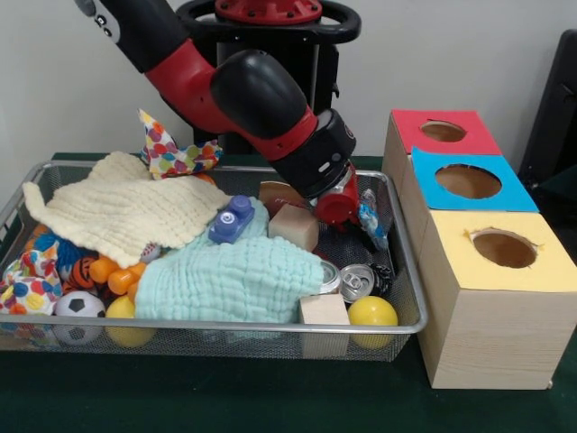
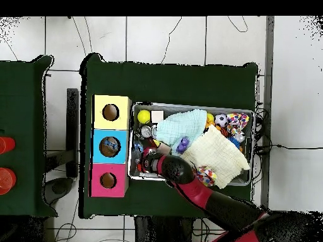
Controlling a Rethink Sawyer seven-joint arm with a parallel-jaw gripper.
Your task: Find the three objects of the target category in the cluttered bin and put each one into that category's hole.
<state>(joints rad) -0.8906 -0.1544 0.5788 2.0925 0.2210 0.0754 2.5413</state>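
The wire-mesh bin (image 1: 270, 325) is full of toys and cloths; it also shows in the overhead view (image 2: 189, 106). Two silver cans with pull-tab tops lie side by side near its front right corner (image 1: 358, 281) (image 1: 330, 276), partly under the mint cloth (image 1: 230, 280). They show together in the overhead view (image 2: 147, 131). My gripper (image 1: 345, 209) is low inside the bin's right end, behind the cans, and shows in the overhead view (image 2: 146, 164). A small blue and white thing (image 1: 370, 222) sits right beside it. I cannot tell whether it is held. A third can is not clear.
Three boxes stand right of the bin, with holes in red (image 1: 444, 132), blue (image 1: 468, 181) and yellow (image 1: 504, 248) tops. The bin also holds a yellow ball (image 1: 372, 311), wooden cubes (image 1: 323, 309) (image 1: 293, 225), a cream cloth (image 1: 117, 207), a blue toy (image 1: 232, 219) and a soccer ball (image 1: 79, 305).
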